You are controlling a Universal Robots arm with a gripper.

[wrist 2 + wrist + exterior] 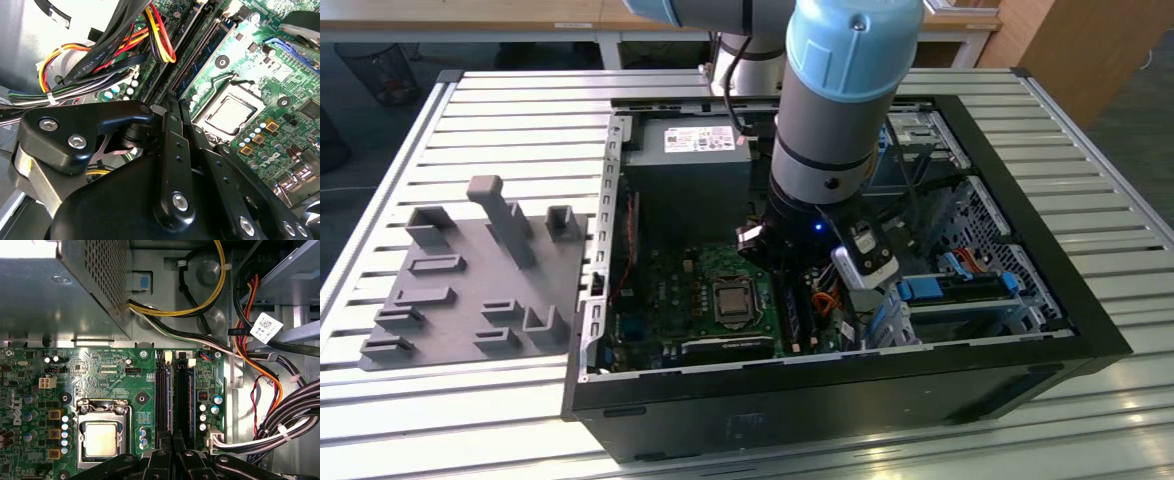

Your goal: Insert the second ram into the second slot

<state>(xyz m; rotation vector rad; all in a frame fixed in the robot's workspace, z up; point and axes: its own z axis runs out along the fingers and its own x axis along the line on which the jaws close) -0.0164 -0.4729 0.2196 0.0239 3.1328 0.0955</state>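
Slatted work table [507, 110], exterior view: an open PC case [1067, 330] lies on its side, a grey parts fixture [454, 290] just beside it on the exterior view's left. The robot arm [834, 100] reaches straight down into the case, over the motherboard [100, 370] and between the CPU socket [102, 437] and the cable bundle [290, 410].

In both wrist views the gripper [172, 440] hangs low over the memory slots [160, 390], claw drawn nearly together, approx. in line with the gap between the two slots. Whether anything is pinched there can't be told.

A dark blue-green strip, prob. the second ram [183, 395], stands along the slot nearer the cables, running away from the fingertips. No white sticker shows from this angle, so the ID is a judgement.

Step in hand, by the look of it: the insertion itself, stick at or in the slot, seating unconfirmed. Finishing calls for an even, square push along the stick's top edge, w/ the end latches [191, 362] closing and no tilt.
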